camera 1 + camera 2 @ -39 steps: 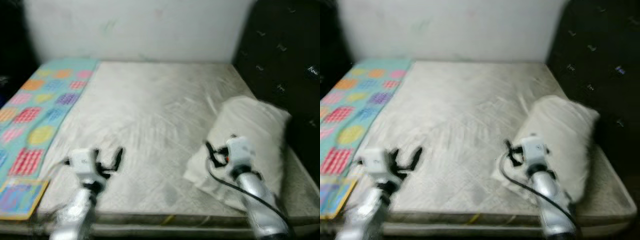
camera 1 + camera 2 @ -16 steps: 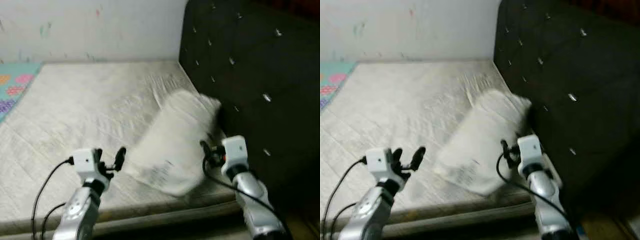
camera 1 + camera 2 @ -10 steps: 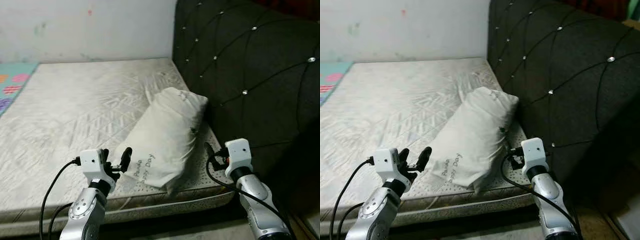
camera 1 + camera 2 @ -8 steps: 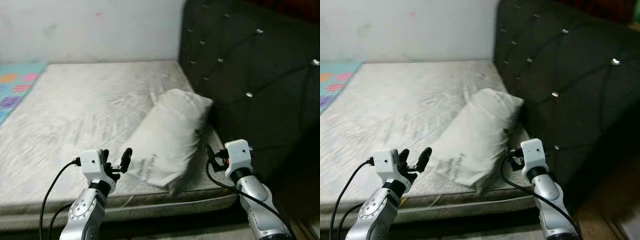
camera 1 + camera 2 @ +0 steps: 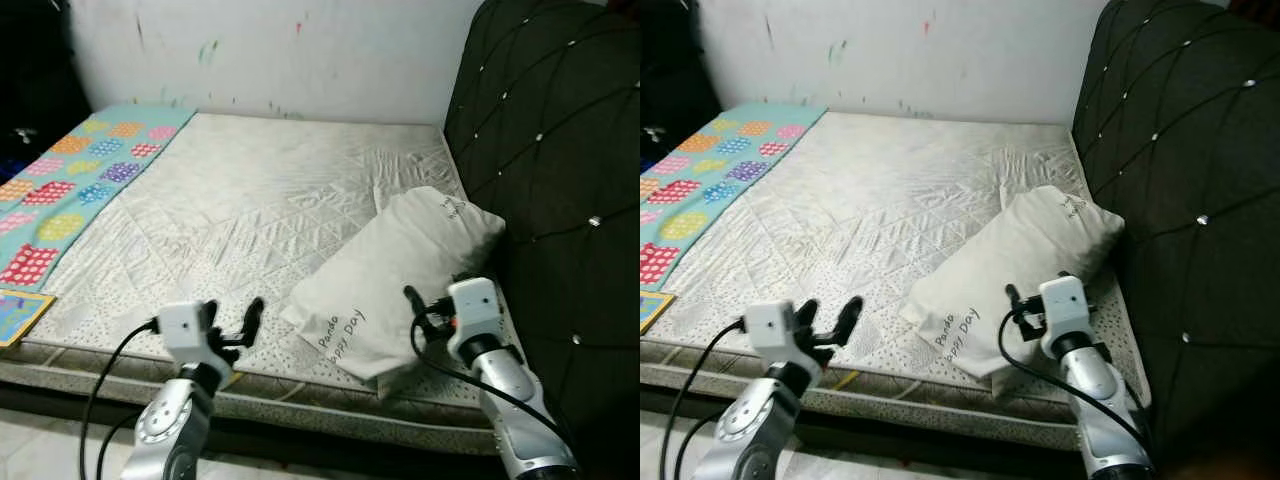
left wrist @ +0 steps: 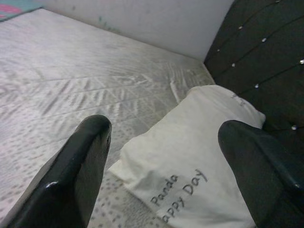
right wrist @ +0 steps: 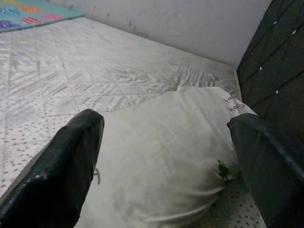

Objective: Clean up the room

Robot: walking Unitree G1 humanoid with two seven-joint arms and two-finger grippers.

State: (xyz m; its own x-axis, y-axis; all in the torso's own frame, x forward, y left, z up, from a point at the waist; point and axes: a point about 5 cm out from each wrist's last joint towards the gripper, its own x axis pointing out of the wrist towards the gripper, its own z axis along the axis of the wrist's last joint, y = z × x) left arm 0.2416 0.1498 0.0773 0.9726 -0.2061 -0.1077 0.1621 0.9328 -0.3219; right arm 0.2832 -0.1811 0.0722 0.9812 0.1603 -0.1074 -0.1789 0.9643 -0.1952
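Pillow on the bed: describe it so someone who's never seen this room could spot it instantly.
Start at the bare quilted mattress and go to the side by the dark tufted headboard. The pillow lies there at an angle, near the front edge. It is plain white, with "Panda Happy Day" written along one end.

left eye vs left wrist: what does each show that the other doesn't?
Left eye alone: all but a corner of the colourful mat along the mattress's left side, the right hand open over the pillow's near end, and the left hand open over the mattress edge.
Left wrist alone: a close look at that hand's fingers.
Both: white pillow printed "Panda Happy Day", mattress, dark tufted headboard.
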